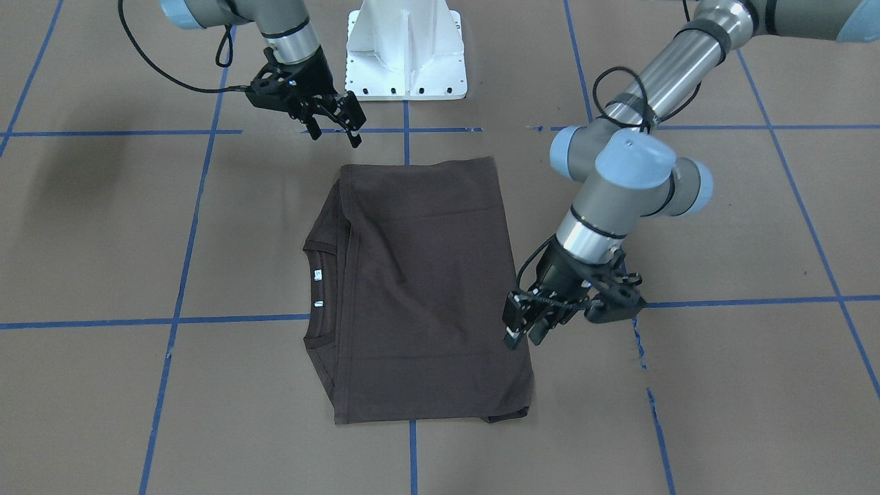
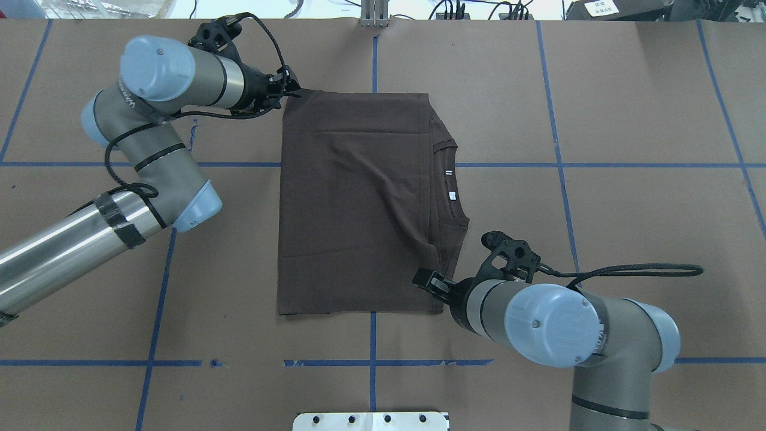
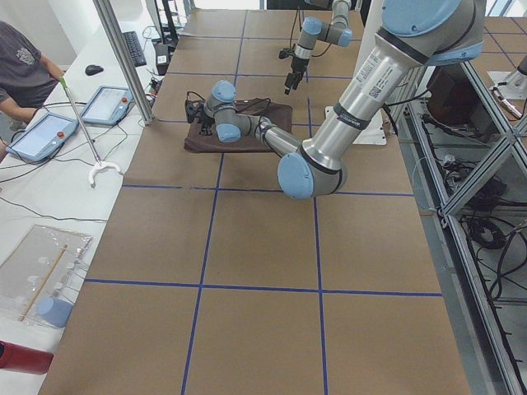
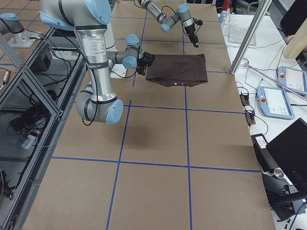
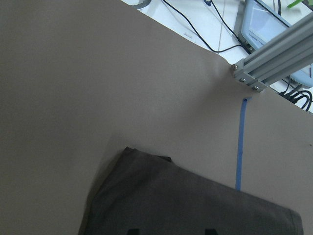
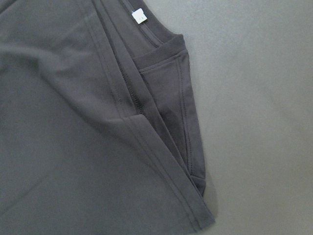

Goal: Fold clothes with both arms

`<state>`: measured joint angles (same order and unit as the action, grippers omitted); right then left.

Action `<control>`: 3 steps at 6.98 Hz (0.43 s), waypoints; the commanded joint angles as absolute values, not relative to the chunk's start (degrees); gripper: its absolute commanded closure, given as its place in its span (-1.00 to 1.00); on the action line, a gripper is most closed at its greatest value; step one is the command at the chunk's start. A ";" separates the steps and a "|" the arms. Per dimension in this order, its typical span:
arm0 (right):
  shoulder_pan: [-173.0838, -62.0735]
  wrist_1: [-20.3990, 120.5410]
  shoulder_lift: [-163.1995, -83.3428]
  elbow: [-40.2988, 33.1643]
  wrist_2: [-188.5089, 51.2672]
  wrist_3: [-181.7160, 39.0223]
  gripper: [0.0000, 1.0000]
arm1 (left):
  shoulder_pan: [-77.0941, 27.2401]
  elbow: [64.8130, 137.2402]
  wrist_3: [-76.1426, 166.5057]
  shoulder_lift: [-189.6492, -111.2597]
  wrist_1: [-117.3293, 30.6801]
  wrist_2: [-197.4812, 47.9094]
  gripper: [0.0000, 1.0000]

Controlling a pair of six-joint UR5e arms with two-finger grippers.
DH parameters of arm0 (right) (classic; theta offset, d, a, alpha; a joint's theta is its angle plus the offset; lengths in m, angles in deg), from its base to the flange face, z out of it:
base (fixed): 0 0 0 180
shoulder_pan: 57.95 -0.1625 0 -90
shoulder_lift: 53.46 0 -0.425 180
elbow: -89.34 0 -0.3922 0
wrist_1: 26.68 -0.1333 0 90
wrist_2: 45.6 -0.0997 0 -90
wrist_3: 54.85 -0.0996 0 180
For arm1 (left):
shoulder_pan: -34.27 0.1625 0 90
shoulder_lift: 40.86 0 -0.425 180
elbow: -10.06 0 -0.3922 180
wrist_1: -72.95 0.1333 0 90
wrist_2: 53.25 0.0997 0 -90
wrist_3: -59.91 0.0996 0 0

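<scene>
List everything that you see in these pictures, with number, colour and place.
dark brown short-sleeved T-shirt: one, dark brown, folded flat mid-table.
small white neck tags: two, white, inside its collar.
brown table top: one, brown with blue tape lines.
white bolted metal pedestal: one, white, at the robot's table edge.
left arm and right arm: two, silver-grey with blue caps, flanking the shirt.
left hand and right hand: two, black, open, near opposite shirt corners.

Overhead and front views opposed over the T-shirt (image 2: 353,203), side views along the table (image 3: 255,247), wrist views close
</scene>
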<state>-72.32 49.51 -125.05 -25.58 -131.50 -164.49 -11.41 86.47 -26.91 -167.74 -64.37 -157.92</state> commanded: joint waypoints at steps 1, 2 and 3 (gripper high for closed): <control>-72.62 49.79 -120.89 -19.32 -130.15 -164.53 -0.64 | -11.17 89.60 -27.19 -165.66 -64.42 -158.63 -0.10; -72.71 49.88 -120.53 -18.25 -130.15 -164.27 -0.62 | -11.08 89.60 -27.19 -165.66 -64.42 -158.63 -0.11; -72.80 49.96 -120.61 -17.54 -130.32 -164.10 -0.59 | -11.08 89.60 -27.27 -165.75 -64.42 -158.63 -0.12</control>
